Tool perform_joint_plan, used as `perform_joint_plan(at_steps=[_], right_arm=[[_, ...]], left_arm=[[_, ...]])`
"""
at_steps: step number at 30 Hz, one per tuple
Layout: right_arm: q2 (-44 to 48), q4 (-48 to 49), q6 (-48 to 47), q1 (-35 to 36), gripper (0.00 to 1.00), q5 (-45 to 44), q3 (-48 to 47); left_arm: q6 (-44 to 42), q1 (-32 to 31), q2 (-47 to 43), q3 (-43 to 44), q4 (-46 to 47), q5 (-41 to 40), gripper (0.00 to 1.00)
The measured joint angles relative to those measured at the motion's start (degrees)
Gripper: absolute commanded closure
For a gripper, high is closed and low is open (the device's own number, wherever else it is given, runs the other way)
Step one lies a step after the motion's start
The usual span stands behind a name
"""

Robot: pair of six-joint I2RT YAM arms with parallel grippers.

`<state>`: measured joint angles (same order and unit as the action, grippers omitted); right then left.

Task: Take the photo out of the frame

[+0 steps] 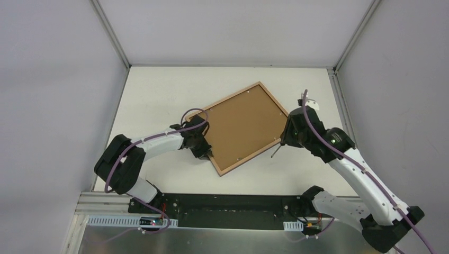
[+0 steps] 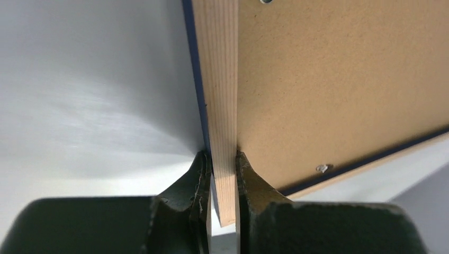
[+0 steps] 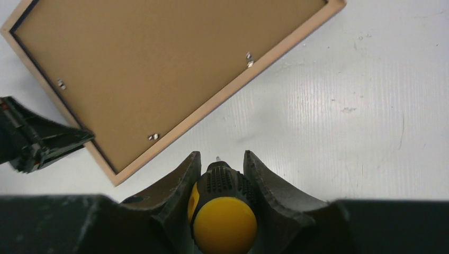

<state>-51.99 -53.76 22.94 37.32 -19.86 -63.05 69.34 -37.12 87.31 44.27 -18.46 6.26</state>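
Table (image 1: 153, 95): white, matt and faintly grained, marked by a few small scuffs in the right wrist view. Pale grey wall panels (image 1: 53, 79) close it in at the left, the rear and the right, and slim aluminium posts (image 1: 112, 37) run down the two rear corners. Along the near edge a black base rail (image 1: 227, 203) carries both arms, with a sheet of brushed metal (image 1: 212, 241) in front of it.

The frame (image 1: 249, 157) lies back-up near the middle of the table, turned like a diamond with one corner pointing at the rail. Its brown backing board (image 1: 241, 124) faces the camera, held in by small metal tabs (image 3: 249, 59) along the inner edge.

The left pincer (image 2: 222, 157) is clamped on the frame at the near-left side. The light wood rim is squeezed between its fingers, one on the outer side by the dark-blue edge, the other on the board side.

The right pincer (image 3: 221, 154) is closed on a screwdriver (image 3: 222, 211) with a black and yellow handle. The shaft slants down toward the bare table just beside the frame's near-right side, apart from the rim.

A purple cable (image 1: 317, 127) runs along each arm.
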Motion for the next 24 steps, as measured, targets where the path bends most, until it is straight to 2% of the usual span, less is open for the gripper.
perform_joint_plan(at_steps=[6, 10, 15, 24], right_arm=[[-10.10, 6.93, -2.78, -7.30, 1.00, 3.26, -0.02], [-15.47, 12.61, -3.72, -13.42, 1.00, 6.60, -0.02], [-22.95, 14.21, 0.61, -18.43, 1.00, 7.08, -1.51], [-30.12, 8.37, 12.98, -18.86, 1.00, 2.71, -7.63]], left_arm=[[-13.81, 7.48, -3.48, 0.04, -6.97, -2.40, 1.00], [-18.27, 9.79, -4.24, 0.04, -9.42, -2.36, 1.00], [-19.47, 9.88, -4.35, 0.04, -10.25, -1.46, 1.00], [-16.48, 10.19, -6.40, -1.90, -10.67, 0.09, 1.00]])
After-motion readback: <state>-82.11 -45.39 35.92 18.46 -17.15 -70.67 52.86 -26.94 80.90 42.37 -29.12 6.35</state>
